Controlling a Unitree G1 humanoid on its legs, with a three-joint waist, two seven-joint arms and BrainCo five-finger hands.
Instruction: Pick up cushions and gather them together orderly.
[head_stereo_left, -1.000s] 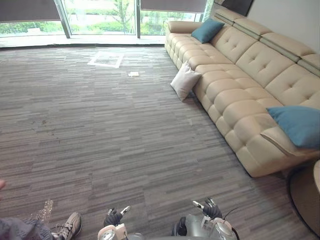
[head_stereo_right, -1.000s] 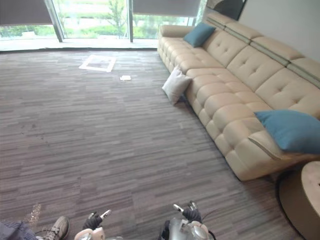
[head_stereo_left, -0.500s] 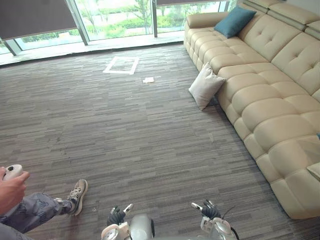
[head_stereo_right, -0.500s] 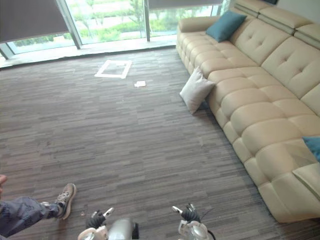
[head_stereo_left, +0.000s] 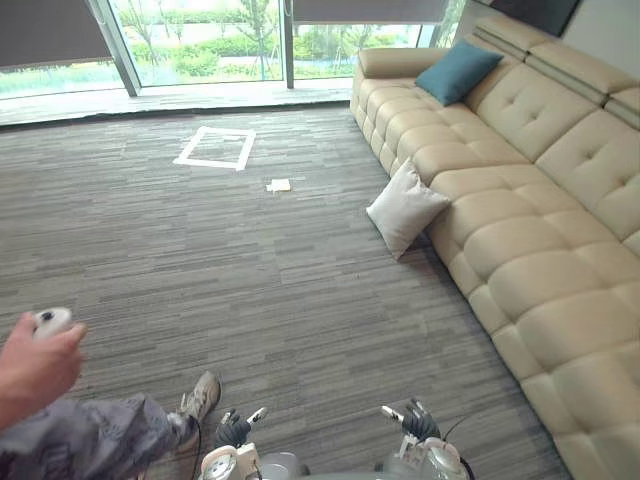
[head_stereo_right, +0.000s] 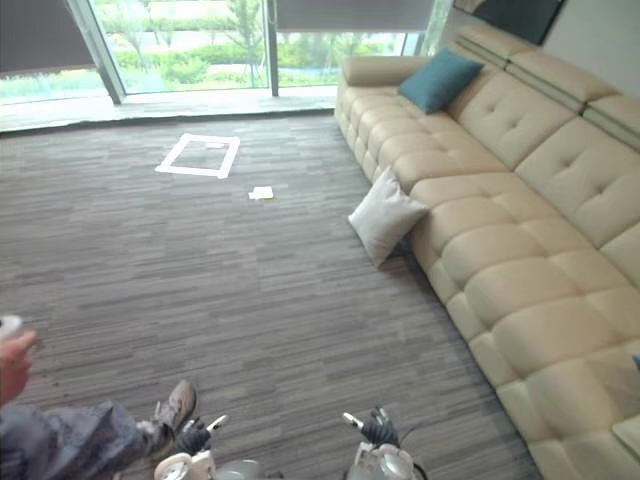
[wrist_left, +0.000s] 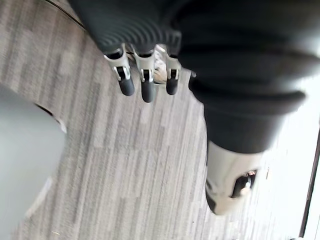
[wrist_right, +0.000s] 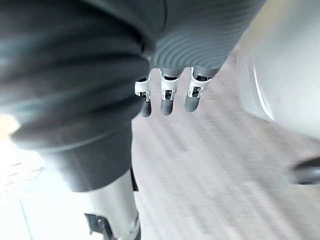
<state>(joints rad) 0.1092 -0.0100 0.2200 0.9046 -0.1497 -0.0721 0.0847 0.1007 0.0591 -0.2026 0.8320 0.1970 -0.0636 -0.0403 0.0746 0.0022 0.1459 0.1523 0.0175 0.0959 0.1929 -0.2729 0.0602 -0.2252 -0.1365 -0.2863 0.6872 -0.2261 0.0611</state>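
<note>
1. My left hand (wrist_left: 146, 84) hangs at the bottom edge of the eye views, a little left of the middle. Its fingers are straight and relaxed, and it holds nothing.
2. My right hand (wrist_right: 168, 97) hangs at the same bottom edge, a little right of the middle. Its fingers are also loose and straight, with nothing between them.
3. The white cushion (head_stereo_left: 405, 208) stands on the grey carpet (head_stereo_left: 250, 280), right of the centre. It is tilted on one corner and leans against the front of the beige sofa (head_stereo_left: 520, 230).
4. The teal cushion (head_stereo_left: 458, 71) is in the upper right, on the sofa seat, leaning against the backrest. It is well apart from the white cushion.
5. Both cushions are well apart from my two hands.
6. On the carpet, in the upper middle, there is a white taped square (head_stereo_left: 215, 147). A small paper (head_stereo_left: 279, 185) lies near it, lower and to the right.
7. In the lower left a person's hand (head_stereo_left: 35, 365) holds a small white object (head_stereo_left: 52, 320). The person's shoe (head_stereo_left: 200, 397) is on the carpet, just beside my left hand.
</note>
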